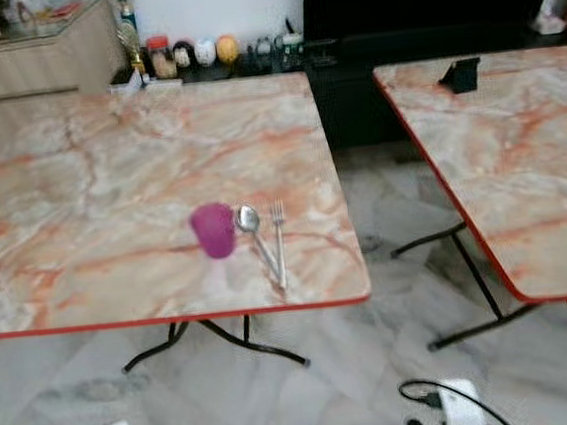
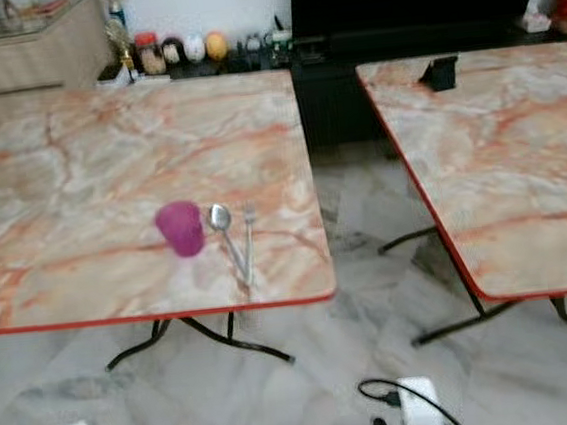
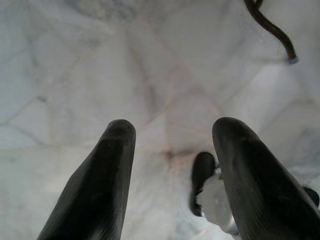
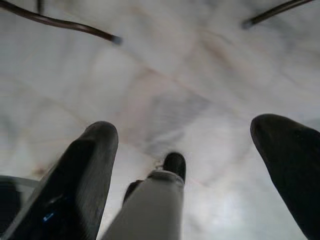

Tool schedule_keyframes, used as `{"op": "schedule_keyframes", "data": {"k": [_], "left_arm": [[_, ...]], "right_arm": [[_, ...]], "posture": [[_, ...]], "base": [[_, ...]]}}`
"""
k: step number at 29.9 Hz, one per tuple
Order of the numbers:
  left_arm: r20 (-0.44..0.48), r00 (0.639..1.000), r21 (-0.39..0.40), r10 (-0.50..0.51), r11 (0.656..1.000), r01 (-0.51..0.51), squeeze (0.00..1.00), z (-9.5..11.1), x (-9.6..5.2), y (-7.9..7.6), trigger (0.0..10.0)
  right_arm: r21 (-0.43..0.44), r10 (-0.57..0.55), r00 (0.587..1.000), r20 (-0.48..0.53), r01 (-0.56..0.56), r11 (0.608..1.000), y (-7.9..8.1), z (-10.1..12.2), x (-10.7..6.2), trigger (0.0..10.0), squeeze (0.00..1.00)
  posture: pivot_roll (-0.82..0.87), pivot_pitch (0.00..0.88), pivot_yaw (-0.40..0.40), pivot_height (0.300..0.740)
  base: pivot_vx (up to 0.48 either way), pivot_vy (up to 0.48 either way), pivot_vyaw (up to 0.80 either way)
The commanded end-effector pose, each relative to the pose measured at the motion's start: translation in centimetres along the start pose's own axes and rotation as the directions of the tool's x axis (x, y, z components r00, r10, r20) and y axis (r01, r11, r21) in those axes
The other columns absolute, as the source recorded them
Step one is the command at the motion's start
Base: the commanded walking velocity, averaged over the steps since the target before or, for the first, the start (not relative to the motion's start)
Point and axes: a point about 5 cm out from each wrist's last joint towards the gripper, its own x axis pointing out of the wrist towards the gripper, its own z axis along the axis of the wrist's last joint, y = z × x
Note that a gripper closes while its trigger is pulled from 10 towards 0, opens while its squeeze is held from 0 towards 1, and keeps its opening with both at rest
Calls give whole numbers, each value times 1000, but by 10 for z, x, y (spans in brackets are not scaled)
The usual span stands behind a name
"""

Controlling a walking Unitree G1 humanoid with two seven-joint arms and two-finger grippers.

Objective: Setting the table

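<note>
A purple cup [image 1: 213, 229] is seen standing upright on the marble-patterned surface [image 1: 110, 179], near its front edge and toward its right corner. Just beside the cup, on its right, a spoon [image 1: 253, 231] is laid with its bowl away from the robot and its handle slanting toward the front edge. A fork [image 1: 279, 238] is laid just to the right of the spoon, tines pointing away; the two handles come close together near the front edge, though whether they touch cannot be told. The surface is edged in red and carried on dark folding legs [image 1: 216, 345].

A second surface [image 1: 520, 160] of the same pattern is placed to the right, well apart across a strip of pale marble floor [image 1: 389, 263]. A small black object [image 1: 462, 75] is seen standing near its far edge. Behind the first surface, a row of small jars and round ornaments [image 1: 193, 53] is lined along a low dark cabinet [image 1: 353, 95], and a light wooden counter [image 1: 37, 55] is seen at the far left.

The left hand [image 3: 170, 170] is held low over the floor, its two black fingers [image 3: 105, 185] spread apart with nothing between them. The right hand [image 4: 192, 170] is likewise pointed at the floor, its fingers [image 4: 82, 175] spread wide and empty.
</note>
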Motion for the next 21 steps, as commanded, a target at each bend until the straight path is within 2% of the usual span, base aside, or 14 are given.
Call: {"op": "schedule_keyframes", "data": {"k": [1,21], "left_arm": [[-1,1000,-2,-2,1000,2,0,1,1,-3,10000],[-7,1000,-6,4,1000,-4,0,-1,0,-4,10000]], "right_arm": [[-3,-23,1000,1,23,1000,-8,0,-1,10000,0],[0,-26,1000,5,26,1000,-8,1,-1,10000,0]], "posture": [[-46,0,25,720],[-48,0,22,720]], "base": [[0,304,0],[0,304,0]]}}
